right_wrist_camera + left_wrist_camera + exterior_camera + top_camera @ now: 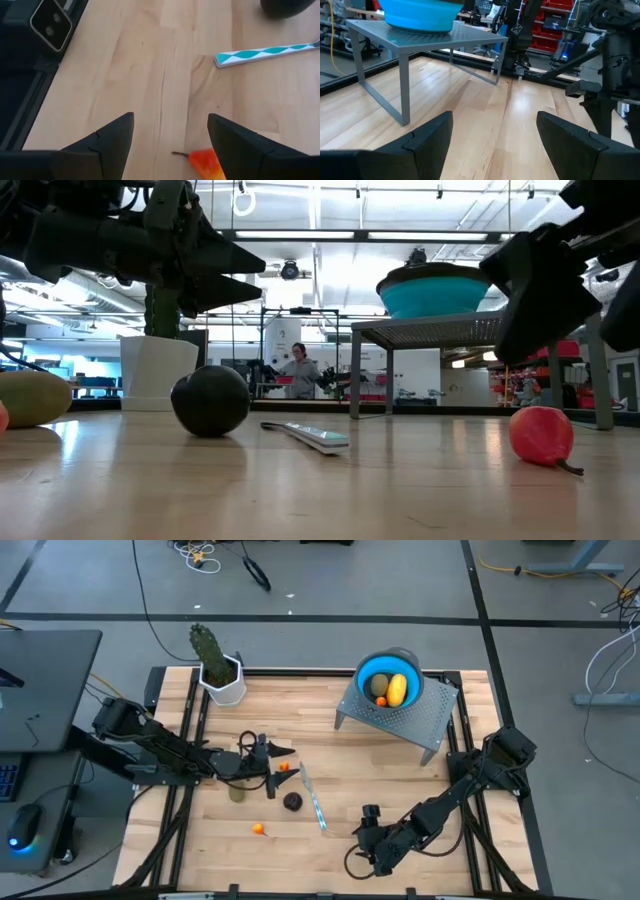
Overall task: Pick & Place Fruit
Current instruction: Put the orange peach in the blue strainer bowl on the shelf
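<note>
Right end effector (170, 132) is the one closest to work: your right wrist view shows its two dark fingers spread with bare wood between them and a small orange-red fruit with a stem (206, 162) just inside the gap, not yet gripped. Left end effector (280, 752) hangs over the middle of the tabletop (400, 790), fingers likewise spread and holding nothing. You are partway through the job: the blue bowl (389, 677) on the grey perforated stand (420, 720) already holds the yellow oblong fruit (398, 689) and one olive-brown oval (379, 686), while the dark purple ball (292, 801), a second olive-brown oval (237, 790) under the left arm, and tiny orange pieces (258, 829) lie on the wood. The step in hand appears to be the approach to a pick. Your next move calls for lowering the right fingers squarely around the stemmed fruit, closing, then carrying it up over the stand to the bowl, clearing the slim knife (313, 798) that lies close by. Note what each view gives you: the overhead view alone shows the bowl's contents and the full layout; the low view shows the purple ball and the reddish fruit (541, 435) resting on the wood and both end effectors clear above it. In the overhead view that stemmed fruit is hidden, probably beneath the right arm.
</note>
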